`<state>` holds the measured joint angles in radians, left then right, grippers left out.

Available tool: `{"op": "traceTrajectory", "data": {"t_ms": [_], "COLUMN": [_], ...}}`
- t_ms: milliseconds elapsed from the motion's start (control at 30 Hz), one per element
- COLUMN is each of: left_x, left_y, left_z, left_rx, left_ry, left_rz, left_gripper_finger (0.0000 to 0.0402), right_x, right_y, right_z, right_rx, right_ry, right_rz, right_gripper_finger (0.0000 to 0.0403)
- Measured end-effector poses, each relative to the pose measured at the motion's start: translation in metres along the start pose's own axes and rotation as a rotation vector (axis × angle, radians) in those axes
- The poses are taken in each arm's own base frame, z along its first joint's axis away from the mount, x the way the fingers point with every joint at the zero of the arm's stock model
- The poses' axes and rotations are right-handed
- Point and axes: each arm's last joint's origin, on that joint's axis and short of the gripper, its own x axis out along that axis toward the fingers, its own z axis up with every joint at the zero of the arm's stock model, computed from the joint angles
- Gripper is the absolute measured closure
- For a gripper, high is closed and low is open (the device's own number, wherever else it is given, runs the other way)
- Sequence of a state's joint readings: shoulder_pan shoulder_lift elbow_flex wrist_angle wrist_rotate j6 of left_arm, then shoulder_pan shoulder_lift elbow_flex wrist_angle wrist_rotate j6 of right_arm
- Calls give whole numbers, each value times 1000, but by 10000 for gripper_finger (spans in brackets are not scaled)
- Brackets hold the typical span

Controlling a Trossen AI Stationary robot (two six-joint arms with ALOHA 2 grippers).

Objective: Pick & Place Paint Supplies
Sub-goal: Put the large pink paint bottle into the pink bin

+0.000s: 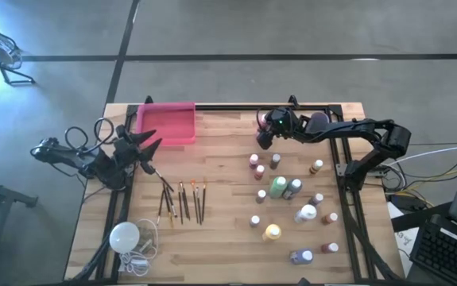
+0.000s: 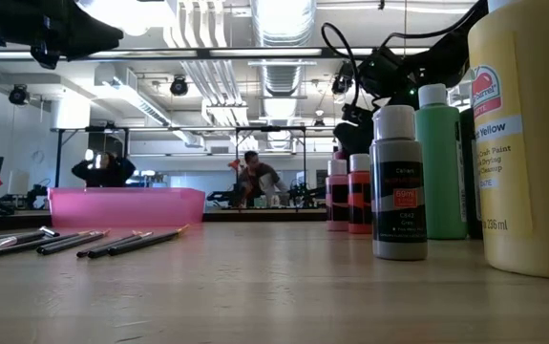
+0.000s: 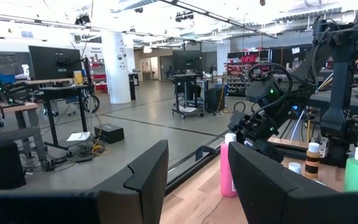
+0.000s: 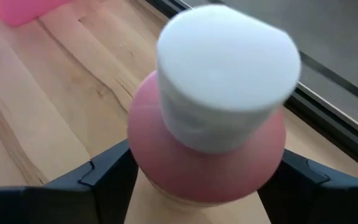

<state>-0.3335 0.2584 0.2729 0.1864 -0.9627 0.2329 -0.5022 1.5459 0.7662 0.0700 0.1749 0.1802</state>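
A pink bottle with a white cap stands upright on the wood at the table's far right part, also seen as the pink bottle in the left wrist view. My right gripper slants down over it, open, one finger on each side of its body. Other white-capped paint bottles stand on the table's right half. Several thin brushes lie flat at the middle left. My left gripper hangs open over the table's left edge, with nothing between its fingers. My right gripper has its two fingers beside the two sides of the pink bottle's body, below the cap, coming from above at a slant. Whether the fingers touch the bottle, I cannot tell. The bottle stands on the table.
A pink tray sits at the far left of the table. A white round bulb with a cord lies at the near left corner. A big yellow bottle stands close to the near edge. Bare wood lies between the brushes and the bottles.
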Motion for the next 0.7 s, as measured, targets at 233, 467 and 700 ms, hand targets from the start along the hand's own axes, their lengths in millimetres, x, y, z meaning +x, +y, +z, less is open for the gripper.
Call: {"op": "traceTrajectory", "data": {"t_ms": [233, 467, 700], "left_x": [0, 0, 0], "left_y": [0, 0, 0], "left_z": [0, 0, 0], "left_rx": [0, -1, -1], "left_ry": [0, 0, 0], "left_rz": [0, 0, 0], "left_gripper_finger": [227, 227, 227], "right_x": [0, 5, 5], "right_y": [0, 1, 1], "right_z": [1, 2, 1], "right_rx": [7, 8, 1], "right_ry": [-15, -43, -29], "right_rz": [2, 7, 4], "right_gripper_finger": [97, 110, 142]}}
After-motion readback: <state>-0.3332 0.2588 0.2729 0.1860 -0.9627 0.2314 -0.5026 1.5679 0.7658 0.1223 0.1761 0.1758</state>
